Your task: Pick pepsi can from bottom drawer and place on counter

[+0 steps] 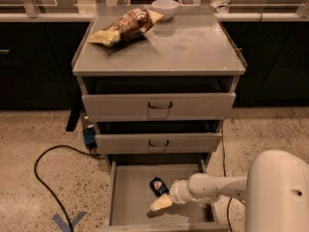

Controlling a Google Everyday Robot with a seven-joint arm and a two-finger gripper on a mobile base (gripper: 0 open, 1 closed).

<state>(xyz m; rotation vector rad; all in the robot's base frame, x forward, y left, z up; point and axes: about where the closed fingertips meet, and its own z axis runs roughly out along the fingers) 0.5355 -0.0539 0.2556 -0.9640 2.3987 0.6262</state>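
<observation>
The pepsi can (157,185) lies tilted on the floor of the open bottom drawer (129,197), near its middle. It is dark blue with a round logo. My gripper (160,200) reaches into the drawer from the right on a white arm and sits right at the can's front right side, low over the drawer floor. I cannot tell whether it touches the can. The counter (193,47), the grey cabinet top, is above the two upper drawers.
A yellow-brown chip bag (125,27) lies on the counter's back left, with a white bowl (165,7) behind it. The two upper drawers have dark loop handles (160,105). A black cable (46,178) loops on the floor at left. My white arm body (280,192) fills the lower right.
</observation>
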